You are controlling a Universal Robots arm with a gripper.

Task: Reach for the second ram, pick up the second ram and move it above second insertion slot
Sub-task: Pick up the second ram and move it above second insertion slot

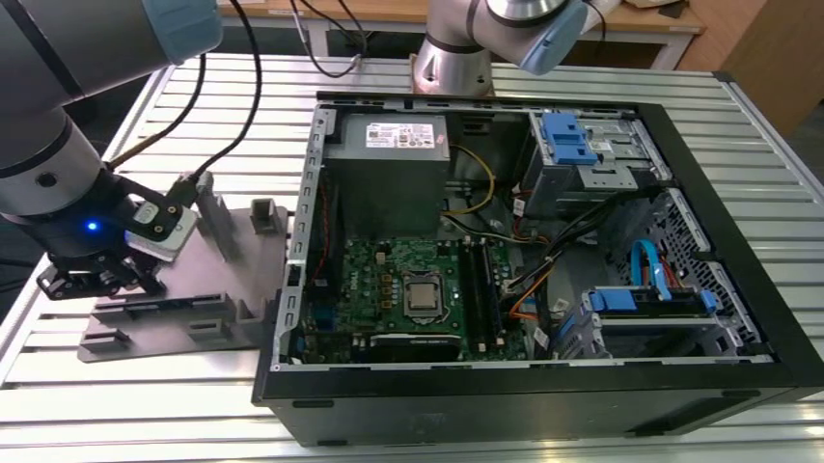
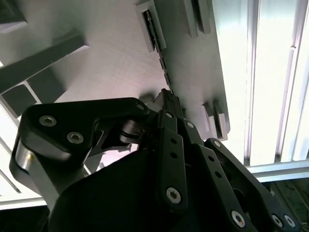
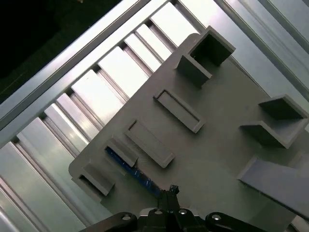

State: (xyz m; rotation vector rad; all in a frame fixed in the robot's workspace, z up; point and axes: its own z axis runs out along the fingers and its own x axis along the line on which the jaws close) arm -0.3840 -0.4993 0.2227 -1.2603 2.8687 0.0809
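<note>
Claw (image 2: 166, 96) linkage is closest to the lens in the second wrist view. Its jaws are drawn narrow and the tips meet on the line of the second ram (image 3: 129, 166). It is shut on nothing by the stick's top edge, part of which is hidden under the tips.

The ram stands on edge in a slotted holder on the grey fixture plate (image 3: 217, 145), low in the first wrist view. A blue strip of it runs out up-left from the claw tips, and the rest is hidden under the claw. It reads as seated in the holder, not lifted.

In the exterior view the plate sits on the slatted table (image 1: 193, 405) at lower left. The open PC case (image 1: 515, 410) is in the centre and its motherboard (image 1: 386, 280) is well apart from the claw.

Handling judgement:
- Light, thin and stiff along its length, so little grip force is needed.
- Fragile where it counts: chips on the faces, contacts on the bottom edge. It won't tolerate twist or side load while in the holder.
- The faces are flat and fairly smooth, so a shallow pinch could let it pivot.
- Best hold is across the two flat faces near mid-length, high on the board and square to it, with the contact edge left free.
- The tips seem to sit shut near there; I can't confirm the centring.
</note>
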